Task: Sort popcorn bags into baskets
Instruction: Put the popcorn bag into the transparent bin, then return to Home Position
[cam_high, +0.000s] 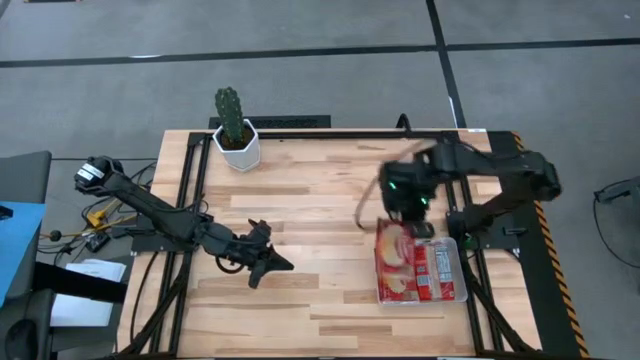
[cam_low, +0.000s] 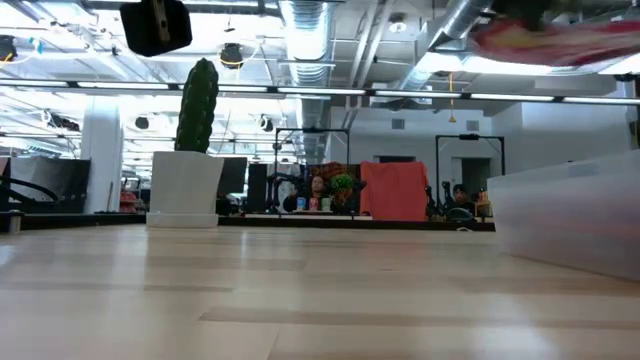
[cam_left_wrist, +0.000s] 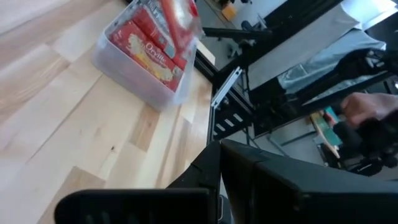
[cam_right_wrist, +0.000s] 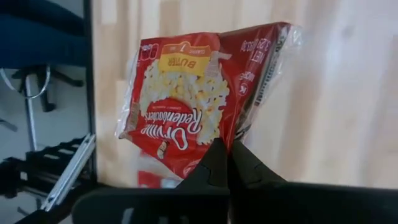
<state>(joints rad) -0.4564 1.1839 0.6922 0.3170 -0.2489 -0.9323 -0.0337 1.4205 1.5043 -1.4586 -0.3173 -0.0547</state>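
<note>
My right gripper is shut on a red popcorn bag with a pale popcorn picture. It holds the bag in the air over the clear frosted tray at the table's right. The bag shows blurred at the top right of the low view and above the tray in the left wrist view. Other red bags lie flat in the tray. My left gripper is shut and empty, high over the table at the left middle. My right gripper pinches the bag at one edge, between its two fingers, which close on a thin part of the foil. The bag is lifted clear, well above the tray, with its printed face toward the wrist camera.
A white pot with a green cactus stands at the table's far left; it also shows in the low view. Bare wood lies between the two arms. Black frame rails run along the table's edges, and people sit far back in the room.
</note>
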